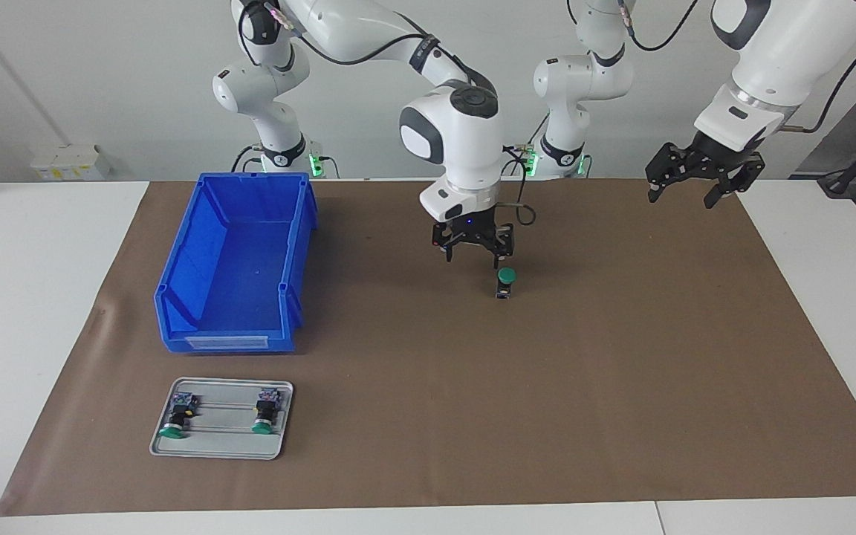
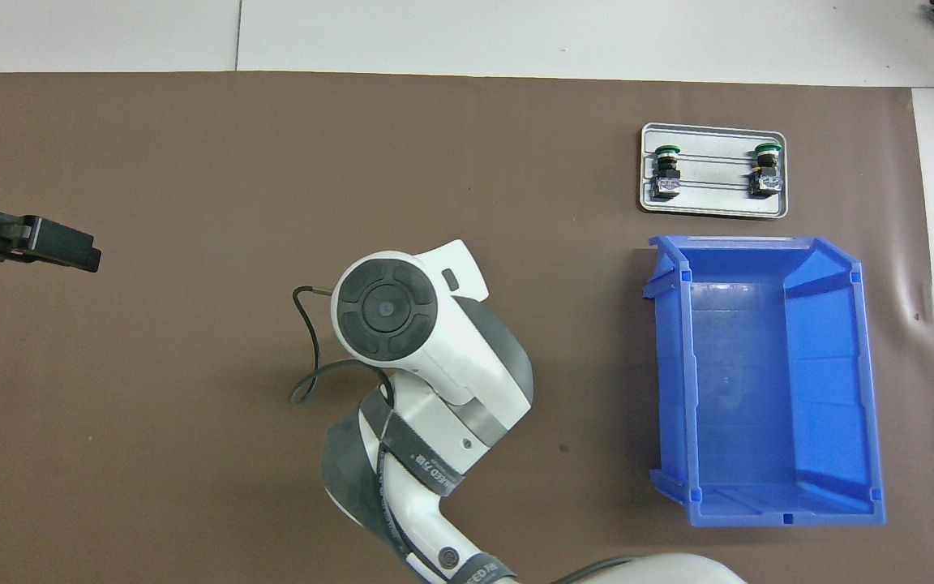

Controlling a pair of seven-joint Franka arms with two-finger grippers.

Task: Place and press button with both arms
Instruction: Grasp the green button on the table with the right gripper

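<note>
- Button (image 1: 505, 281) stands upright on the brown mat (image 1: 621, 371) near the middle of the table, green cap up, with nothing touching it as far as the facing view shows.
- Right gripper (image 1: 473, 247) is moving toward the button, still well above it and slightly toward the blue bin (image 1: 235, 264); its fingers are spread open and hold nothing. In the overhead view the right arm's wrist (image 2: 402, 324) covers the button completely.
- Left gripper (image 1: 695, 174) is raised over the mat toward the left arm's end of the table, well apart from the button. Its fingers look parted and empty, and this arm seems to wait.
- Two more buttons (image 1: 183, 416) lie on their sides in the small grey tray (image 1: 224, 449), which sits beside the bin, farther from the robots.
- My judgement: the placing step looks still to come, since the button stands free on the mat and the right gripper is open above it. The pressing step is not yet done.
- The next move probably calls for the right gripper to go down and close on the button while the left stays away. The button is small and tall for its base, so an off-centre push could tip it.
</note>
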